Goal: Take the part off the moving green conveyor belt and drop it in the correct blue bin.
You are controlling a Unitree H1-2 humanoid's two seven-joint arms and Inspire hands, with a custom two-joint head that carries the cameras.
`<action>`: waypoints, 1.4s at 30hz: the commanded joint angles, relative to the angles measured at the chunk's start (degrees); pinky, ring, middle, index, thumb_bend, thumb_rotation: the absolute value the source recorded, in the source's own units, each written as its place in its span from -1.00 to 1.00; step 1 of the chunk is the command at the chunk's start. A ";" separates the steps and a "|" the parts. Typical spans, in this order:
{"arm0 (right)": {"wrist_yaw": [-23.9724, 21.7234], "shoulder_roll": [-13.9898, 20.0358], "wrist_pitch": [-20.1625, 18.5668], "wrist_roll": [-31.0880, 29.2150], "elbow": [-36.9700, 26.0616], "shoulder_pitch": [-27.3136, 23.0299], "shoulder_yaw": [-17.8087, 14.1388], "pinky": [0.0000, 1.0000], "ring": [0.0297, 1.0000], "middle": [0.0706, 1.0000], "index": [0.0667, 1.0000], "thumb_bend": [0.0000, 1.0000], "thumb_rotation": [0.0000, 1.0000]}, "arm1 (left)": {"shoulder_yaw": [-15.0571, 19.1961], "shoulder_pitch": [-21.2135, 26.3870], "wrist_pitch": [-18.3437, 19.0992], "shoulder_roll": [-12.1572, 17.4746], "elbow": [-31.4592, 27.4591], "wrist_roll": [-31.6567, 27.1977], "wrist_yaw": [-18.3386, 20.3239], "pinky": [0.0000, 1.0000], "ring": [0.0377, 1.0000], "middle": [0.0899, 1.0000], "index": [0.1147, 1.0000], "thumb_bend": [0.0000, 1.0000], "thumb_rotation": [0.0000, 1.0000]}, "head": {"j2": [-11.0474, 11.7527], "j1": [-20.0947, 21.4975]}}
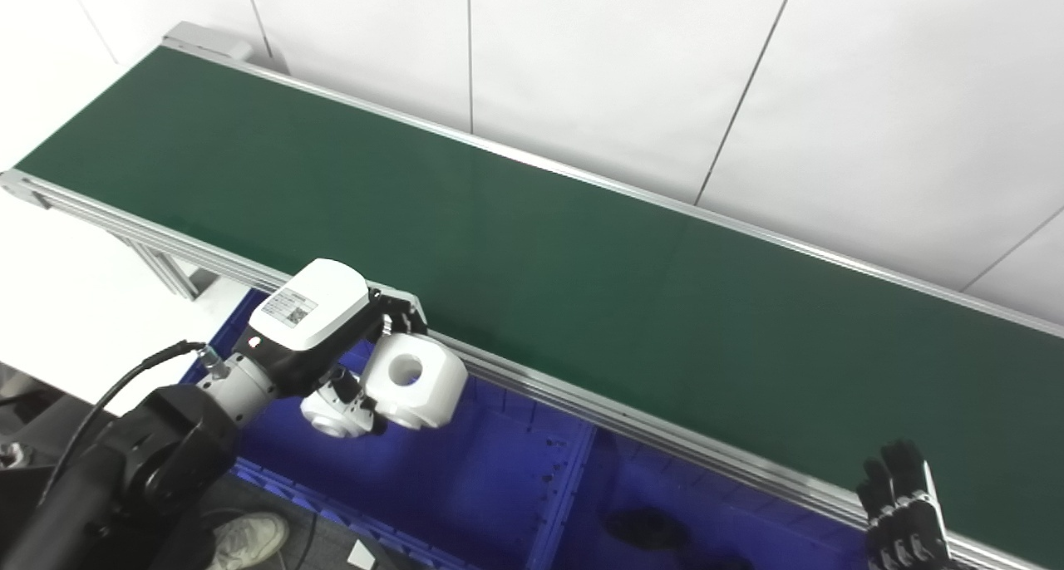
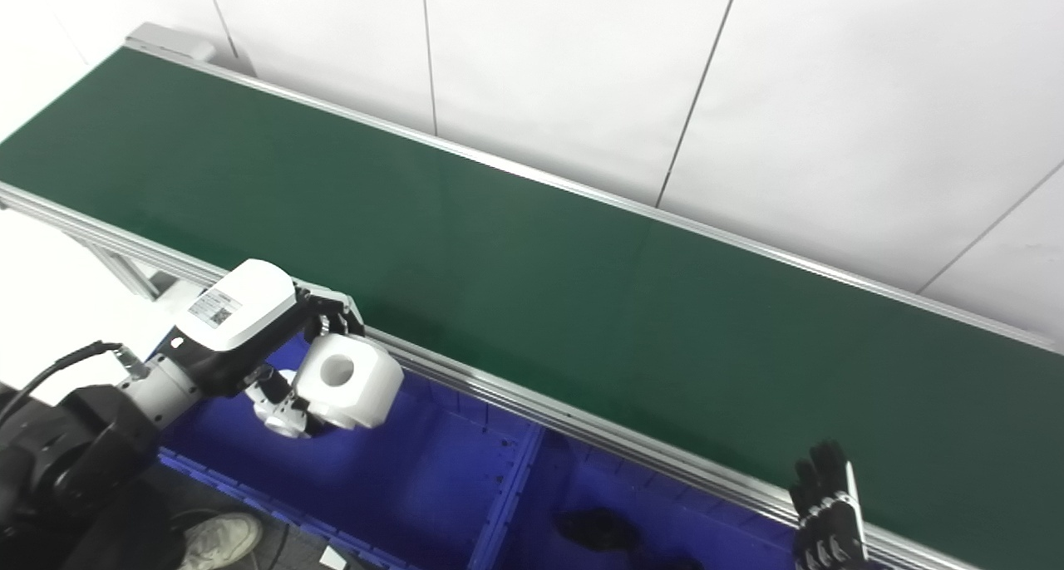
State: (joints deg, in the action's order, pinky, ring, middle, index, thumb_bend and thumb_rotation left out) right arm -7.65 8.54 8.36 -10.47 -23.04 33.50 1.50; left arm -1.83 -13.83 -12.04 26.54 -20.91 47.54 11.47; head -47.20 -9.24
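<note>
A small label with a QR-like code sits on the left robot hand (image 1: 332, 321); its print is too small to read.

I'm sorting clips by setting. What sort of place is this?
Probably a factory-style sorting station or a lab mock-up of one. A long green conveyor belt in an aluminium frame runs along a plain white panelled wall, and blue bins sit below it, where the left hand holds a white part.

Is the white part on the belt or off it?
Off: left hand holds the white part above the blue bin, past the belt's near rail.
</note>
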 commanded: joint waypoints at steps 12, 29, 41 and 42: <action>-0.25 -1.25 1.68 0.42 -0.96 0.36 0.22 0.99 1.00 1.00 1.00 0.65 0.97 | -4.00 1.56 2.73 0.42 -4.71 9.41 6.41 0.38 0.52 0.57 0.54 1.00 -0.28 | -0.02 0.86; 0.53 -2.70 -0.12 1.49 -2.50 0.53 1.13 1.00 1.00 1.00 1.00 0.69 0.96 | -3.13 1.96 1.17 3.09 -8.09 -15.06 11.93 0.72 0.82 0.91 0.84 1.00 0.12 | -0.90 6.80; 3.84 -9.98 -0.38 13.46 -2.22 0.66 8.03 0.89 0.98 1.00 1.00 0.73 0.90 | 1.60 0.11 15.40 -7.40 -13.38 -48.95 9.47 1.00 1.00 1.00 1.00 0.80 0.71 | -0.84 31.03; 4.09 -10.48 -0.32 14.53 -2.08 0.51 8.69 0.90 0.98 1.00 1.00 0.74 0.91 | 1.68 0.26 17.40 -8.14 -14.00 -51.18 9.35 1.00 1.00 1.00 1.00 0.83 0.73 | -1.05 31.99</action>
State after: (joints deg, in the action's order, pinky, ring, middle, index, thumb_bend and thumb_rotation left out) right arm -4.09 -1.03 7.30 2.48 -24.13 34.05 9.51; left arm -0.91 -14.64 3.60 18.55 -32.42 -0.10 22.01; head -48.16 22.75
